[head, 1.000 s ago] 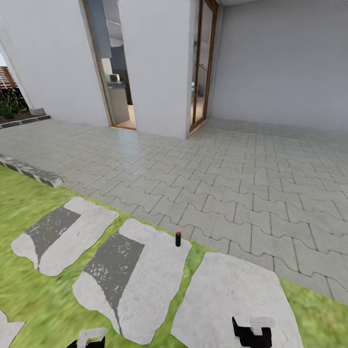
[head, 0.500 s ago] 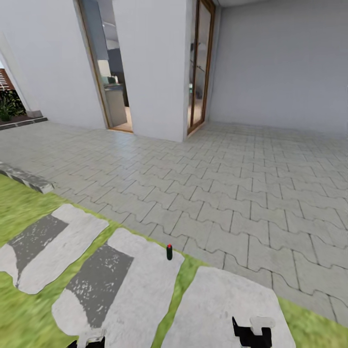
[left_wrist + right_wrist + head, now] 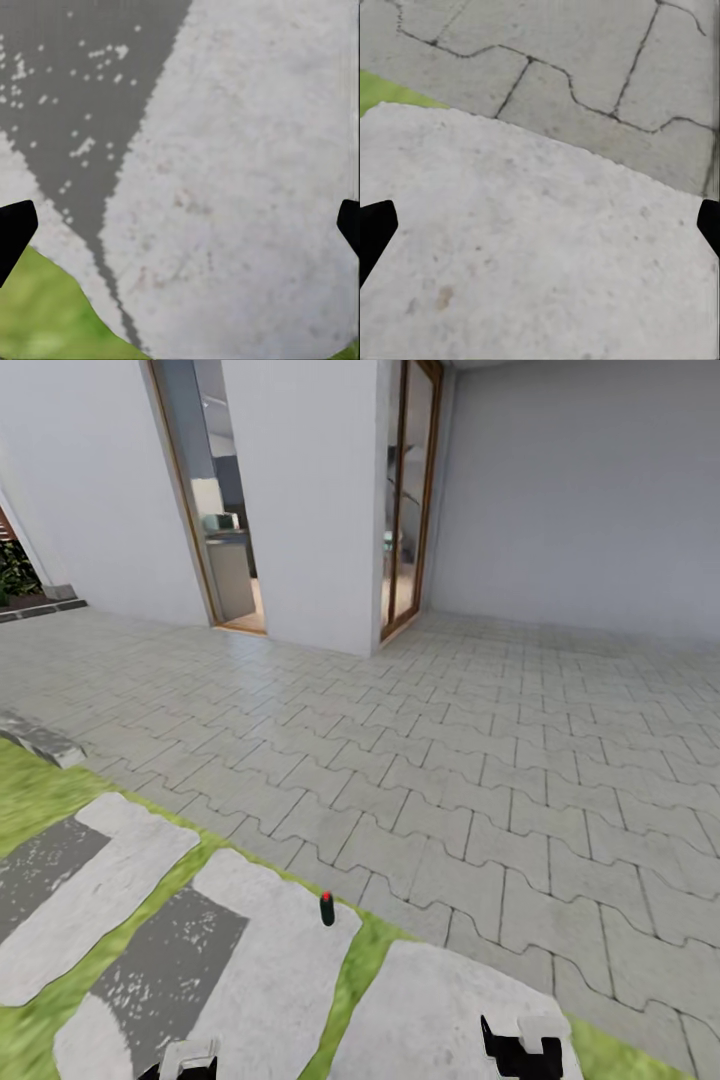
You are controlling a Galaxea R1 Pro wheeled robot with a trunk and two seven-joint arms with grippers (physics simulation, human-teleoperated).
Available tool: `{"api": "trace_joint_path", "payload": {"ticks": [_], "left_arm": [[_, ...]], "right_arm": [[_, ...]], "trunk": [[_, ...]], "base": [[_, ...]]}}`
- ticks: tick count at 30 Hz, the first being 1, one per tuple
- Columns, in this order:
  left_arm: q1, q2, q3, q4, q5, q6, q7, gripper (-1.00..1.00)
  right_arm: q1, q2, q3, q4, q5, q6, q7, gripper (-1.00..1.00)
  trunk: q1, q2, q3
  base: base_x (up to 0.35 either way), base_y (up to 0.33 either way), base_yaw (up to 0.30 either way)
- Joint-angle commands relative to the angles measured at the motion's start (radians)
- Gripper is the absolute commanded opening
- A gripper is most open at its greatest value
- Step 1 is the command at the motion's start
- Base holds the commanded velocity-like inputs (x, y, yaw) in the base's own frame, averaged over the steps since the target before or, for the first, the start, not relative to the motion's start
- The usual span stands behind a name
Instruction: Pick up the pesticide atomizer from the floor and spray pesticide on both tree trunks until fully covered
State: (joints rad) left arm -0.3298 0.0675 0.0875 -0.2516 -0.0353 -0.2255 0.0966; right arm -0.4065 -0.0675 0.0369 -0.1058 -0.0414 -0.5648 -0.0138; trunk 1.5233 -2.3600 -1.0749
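We are finding the pesticide atomizer (image 3: 326, 909), one small dark bottle with a red cap, standing upright on the far edge of a pale stepping stone (image 3: 260, 980) at about 11 o'clock from our base, well apart from both grippers. The left gripper (image 3: 187, 1064) and the right gripper (image 3: 520, 1050) are each hanging low at the near edge of the head view; in the wrist views both are showing dark fingertips at opposite borders, so we judge the jaws spread and holding nothing. We are counting one atomizer, two grippers, three stepping stones in part, one paved patio (image 3: 480, 760) and two doorways in the white house wall (image 3: 300, 480); no tree trunk is in sight. We are noting these risks: the bottle is slim and narrow-based, so a reaching finger brushing it could topple it and roll it into the grass strip (image 3: 350, 980); and an approach from too far could leave the arm overstretched at floor level.
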Motion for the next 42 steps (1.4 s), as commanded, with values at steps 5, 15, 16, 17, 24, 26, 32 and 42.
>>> {"api": "trace_joint_path", "payload": {"ticks": [5, 15, 16, 17, 24, 26, 32, 42], "left_arm": [[0.0, 0.0, 0.0, 0.0, 0.0, 0.0, 0.0, 1.0], [0.0, 0.0, 0.0, 0.0, 0.0, 0.0, 0.0, 1.0], [0.0, 0.0, 0.0, 0.0, 0.0, 0.0, 0.0, 1.0], [0.0, 0.0, 0.0, 0.0, 0.0, 0.0, 0.0, 1.0], [0.0, 0.0, 0.0, 0.0, 0.0, 0.0, 0.0, 1.0], [0.0, 0.0, 0.0, 0.0, 0.0, 0.0, 0.0, 1.0], [0.0, 0.0, 0.0, 0.0, 0.0, 0.0, 0.0, 1.0], [0.0, 0.0, 0.0, 0.0, 0.0, 0.0, 0.0, 1.0]], "right_arm": [[0.0, 0.0, 0.0, 0.0, 0.0, 0.0, 0.0, 1.0], [0.0, 0.0, 0.0, 0.0, 0.0, 0.0, 0.0, 1.0], [0.0, 0.0, 0.0, 0.0, 0.0, 0.0, 0.0, 1.0], [0.0, 0.0, 0.0, 0.0, 0.0, 0.0, 0.0, 1.0], [0.0, 0.0, 0.0, 0.0, 0.0, 0.0, 0.0, 1.0], [0.0, 0.0, 0.0, 0.0, 0.0, 0.0, 0.0, 1.0], [0.0, 0.0, 0.0, 0.0, 0.0, -0.001, 0.0, 1.0], [0.0, 0.0, 0.0, -0.001, 0.0, -0.001, 0.0, 1.0]], "trunk": [[0.0, 0.0, 0.0], [0.0, 0.0, 0.0], [0.0, 0.0, 0.0], [0.0, 0.0, 0.0], [0.0, 0.0, 0.0], [0.0, 0.0, 0.0], [0.0, 0.0, 0.0], [0.0, 0.0, 0.0]], "base": [[0.23, -0.203, 0.0], [0.226, -0.205, 0.0], [0.217, -0.211, 0.0], [0.214, -0.214, 0.0], [0.208, -0.22, 0.0], [0.204, -0.224, 0.0], [0.203, -0.224, 0.097], [0.191, -0.228, 0.25]]}}
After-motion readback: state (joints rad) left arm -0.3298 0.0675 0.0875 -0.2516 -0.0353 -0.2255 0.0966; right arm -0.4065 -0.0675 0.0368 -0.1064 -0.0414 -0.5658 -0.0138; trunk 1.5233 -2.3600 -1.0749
